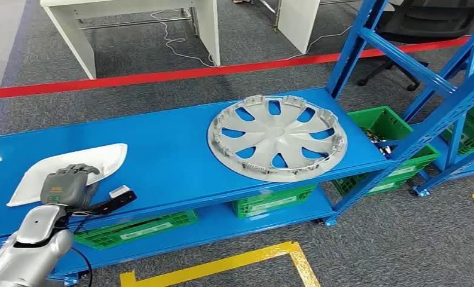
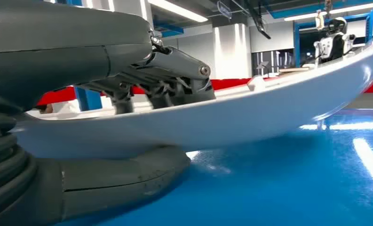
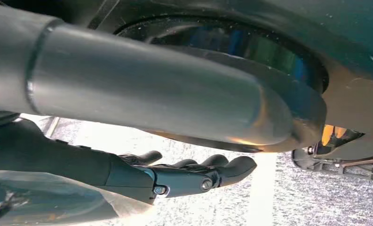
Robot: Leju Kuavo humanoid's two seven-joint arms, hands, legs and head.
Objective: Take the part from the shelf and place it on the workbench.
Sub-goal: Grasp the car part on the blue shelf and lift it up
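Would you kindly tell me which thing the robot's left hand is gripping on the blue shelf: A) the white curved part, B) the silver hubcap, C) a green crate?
A: the left hand grips the white curved part, thumb beneath and fingers on top in the left wrist view.

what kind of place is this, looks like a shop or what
Probably a workshop or warehouse test area: blue steel shelving holds a silver wheel cover and a white part gripped by the left hand, with green parts crates beneath and red barrier tape.

white curved part lying on blue shelf, left end, under left hand.
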